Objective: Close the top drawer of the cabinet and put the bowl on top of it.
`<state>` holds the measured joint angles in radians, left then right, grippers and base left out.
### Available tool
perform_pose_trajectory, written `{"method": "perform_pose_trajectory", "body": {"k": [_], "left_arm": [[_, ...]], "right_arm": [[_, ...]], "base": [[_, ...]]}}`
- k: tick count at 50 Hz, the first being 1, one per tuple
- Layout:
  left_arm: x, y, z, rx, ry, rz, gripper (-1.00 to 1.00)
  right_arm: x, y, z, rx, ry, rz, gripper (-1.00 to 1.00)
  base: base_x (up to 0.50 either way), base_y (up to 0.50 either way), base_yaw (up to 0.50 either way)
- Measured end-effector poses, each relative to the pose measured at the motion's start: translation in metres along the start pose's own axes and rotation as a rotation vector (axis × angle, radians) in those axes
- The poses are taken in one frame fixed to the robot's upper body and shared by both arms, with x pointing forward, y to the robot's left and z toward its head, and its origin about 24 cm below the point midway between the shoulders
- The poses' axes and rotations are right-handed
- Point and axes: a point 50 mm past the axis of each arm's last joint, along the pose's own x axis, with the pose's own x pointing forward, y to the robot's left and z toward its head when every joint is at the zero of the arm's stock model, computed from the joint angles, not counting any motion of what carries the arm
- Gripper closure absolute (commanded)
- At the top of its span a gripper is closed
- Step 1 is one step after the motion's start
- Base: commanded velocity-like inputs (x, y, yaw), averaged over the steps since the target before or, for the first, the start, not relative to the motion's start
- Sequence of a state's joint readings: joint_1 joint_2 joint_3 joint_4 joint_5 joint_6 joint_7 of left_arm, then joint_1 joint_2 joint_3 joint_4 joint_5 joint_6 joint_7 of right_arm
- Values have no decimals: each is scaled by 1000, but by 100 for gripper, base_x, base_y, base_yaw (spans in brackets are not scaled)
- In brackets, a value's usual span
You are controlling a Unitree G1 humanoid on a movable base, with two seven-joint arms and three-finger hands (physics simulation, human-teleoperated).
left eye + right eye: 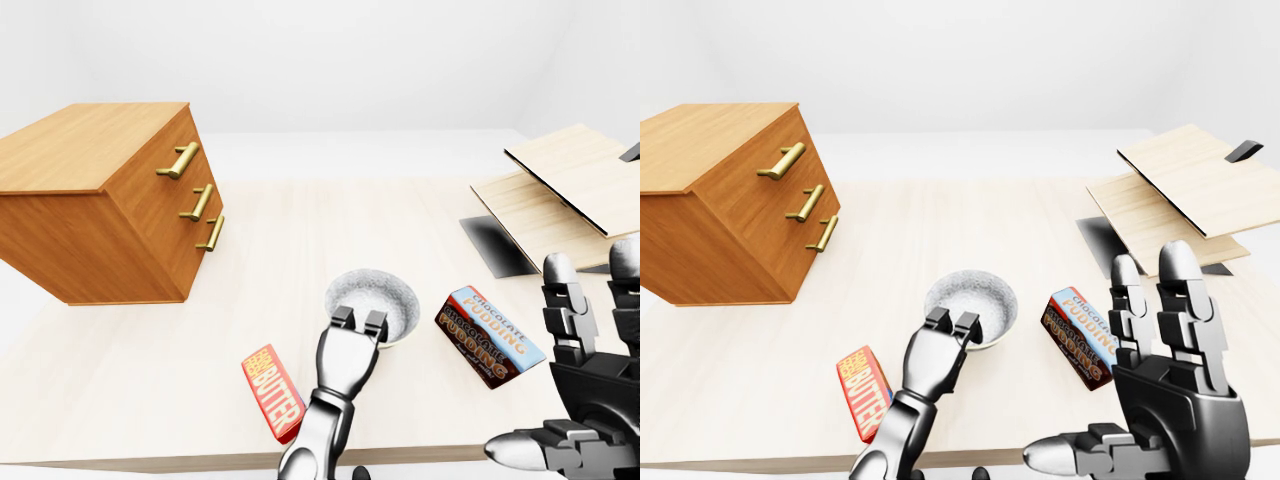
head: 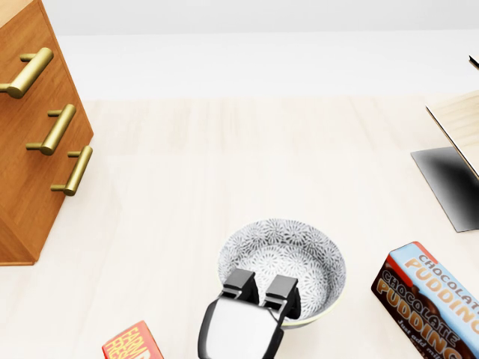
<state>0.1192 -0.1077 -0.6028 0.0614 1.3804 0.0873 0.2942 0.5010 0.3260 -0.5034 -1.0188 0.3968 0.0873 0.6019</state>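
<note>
Standing on the pale table (image 1: 300, 230) well up and to the left of the left hand (image 2: 256, 288), the wooden cabinet (image 1: 95, 200) turns its drawer face toward the right of the left-eye view, its long axis running back and leftward. The three brass handles (image 1: 180, 160) step down that face one under another, and all three drawers look flush with it, the top one included; the cabinet's top is bare wood.

The right hand (image 1: 1165, 330) rises at the lower right of the right-eye view, palm down, fingers spread wide and straight, thumb out to the side, holding and touching nothing. Just to its left lies a chocolate pudding box (image 1: 1080, 335), tilted on the table. Up and to the right of it, light wooden boards (image 1: 1180, 190) lie stacked at a slant over a dark patch.

The bowl (image 2: 288, 258), grey-patterned inside, sits upright on the table at the tips of the left hand, with nothing in it. That hand reaches in from below; two fingers (image 2: 239, 286) sit side by side on the bowl's near rim, hooked over it. Whether a thumb presses from underneath cannot be told.

A red butter box (image 1: 272, 392) lies flat just left of the left forearm.
</note>
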Motion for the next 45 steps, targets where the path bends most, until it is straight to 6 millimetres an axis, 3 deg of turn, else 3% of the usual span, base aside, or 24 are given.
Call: {"method": "perform_pose_trajectory", "body": {"k": [32,45], "left_arm": [[7,80,8,-39,-61,88,100],[16,133,9,11,-63,159,100]], "right_arm": [[1,5,-8,19,43,14,-100],[1,5,-7,19,44,16,-100]], "base": [[0,0,0],[0,0,0]]}}
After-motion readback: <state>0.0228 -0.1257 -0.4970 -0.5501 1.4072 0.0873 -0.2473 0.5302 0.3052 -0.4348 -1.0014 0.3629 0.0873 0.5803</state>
